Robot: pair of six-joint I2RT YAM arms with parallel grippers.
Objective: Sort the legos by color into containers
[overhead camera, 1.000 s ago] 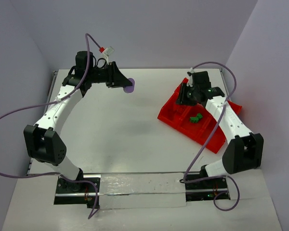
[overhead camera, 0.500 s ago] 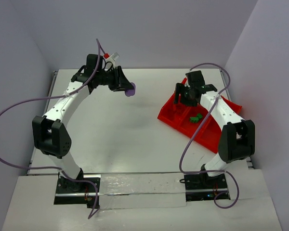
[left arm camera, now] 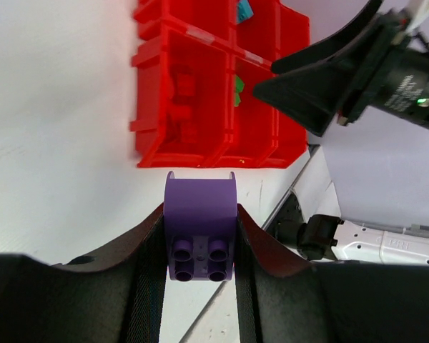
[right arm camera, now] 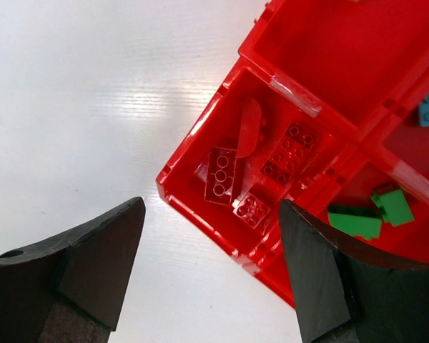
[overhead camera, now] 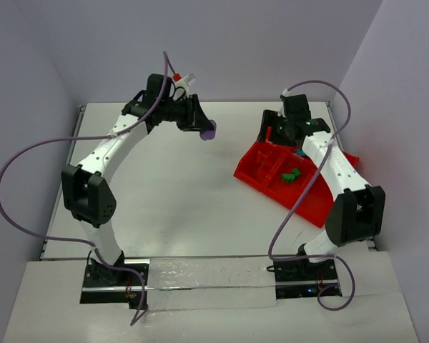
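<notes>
Left jaws clamp the purple brick point(left arm camera: 200, 229); right jaws gape wide above the red tray point(right arm camera: 329, 50).

Glossy plastic tray point(left arm camera: 200, 158), smooth purple brick point(left arm camera: 200, 214)

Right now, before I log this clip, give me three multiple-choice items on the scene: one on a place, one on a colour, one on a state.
1. Where do the green bricks lie?
A. on the bare table
B. in a compartment of the tray
C. between the right gripper's fingers

2. What colour is the piece held by the left gripper?
A. purple
B. green
C. red

3. How is the right gripper?
A. shut on a red brick
B. shut on nothing
C. open, holding nothing

Answers:
1 B, the right wrist view shows them inside red walls.
2 A, it shows purple between the fingers in the left wrist view.
3 C, its fingers stand wide apart above the tray with nothing between them.
</notes>
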